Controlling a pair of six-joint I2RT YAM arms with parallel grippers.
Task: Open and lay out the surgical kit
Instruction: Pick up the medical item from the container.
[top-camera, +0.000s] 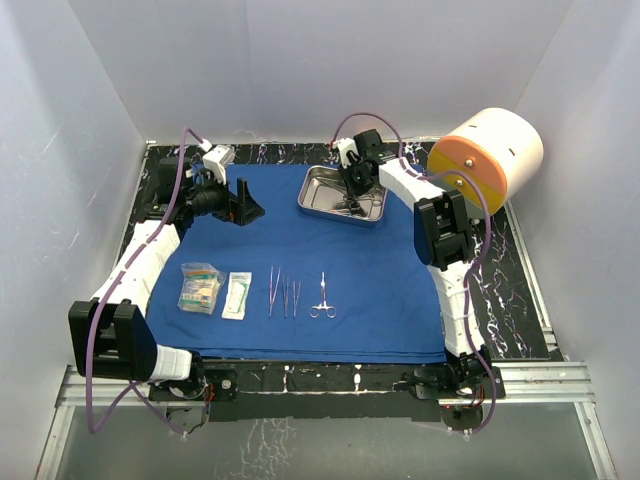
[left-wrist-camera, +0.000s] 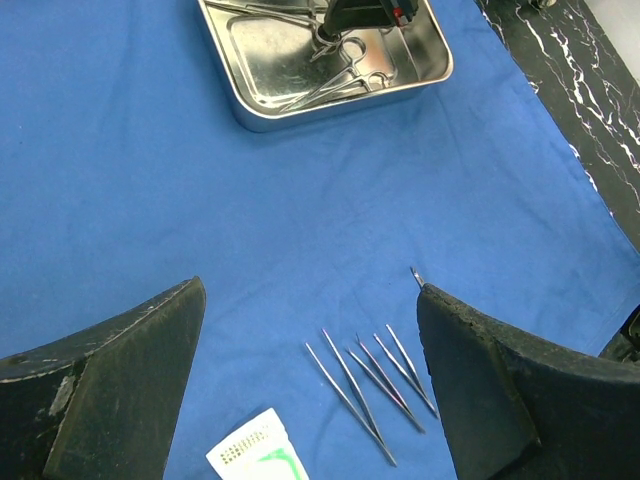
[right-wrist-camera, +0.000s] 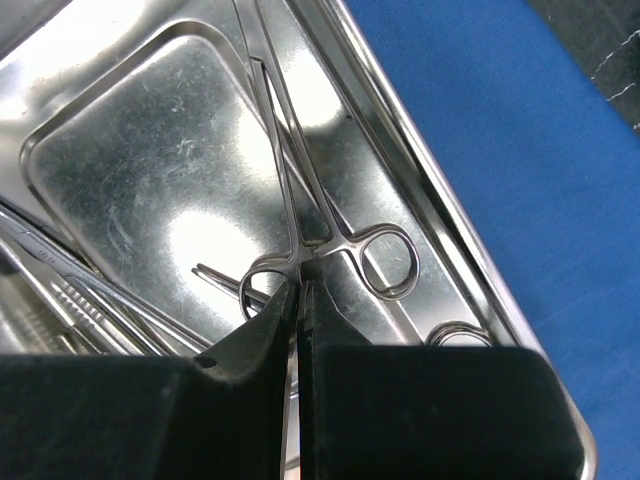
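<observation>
The surgical kit's royal-blue cloth (top-camera: 300, 265) lies spread flat. On it, in a row near the front, are two clear packets (top-camera: 199, 287), slender steel forceps (top-camera: 274, 290) and a ringed clamp (top-camera: 322, 297). The steel tray (top-camera: 318, 190) sits at the back. Reaching down into that tray, my right gripper (right-wrist-camera: 300, 285) is shut on a clamp (right-wrist-camera: 385, 260), pinching it where the two ring handles meet. More instruments (right-wrist-camera: 80, 300) lie in the tray's left side. My left gripper (left-wrist-camera: 310, 288) hangs open and empty above the cloth, with the forceps (left-wrist-camera: 350, 395) below it.
A big white-and-orange cylinder (top-camera: 490, 155) stands at the back right, close to the right arm. Black marbled table (top-camera: 510, 300) shows around the cloth. White walls close in on three sides.
</observation>
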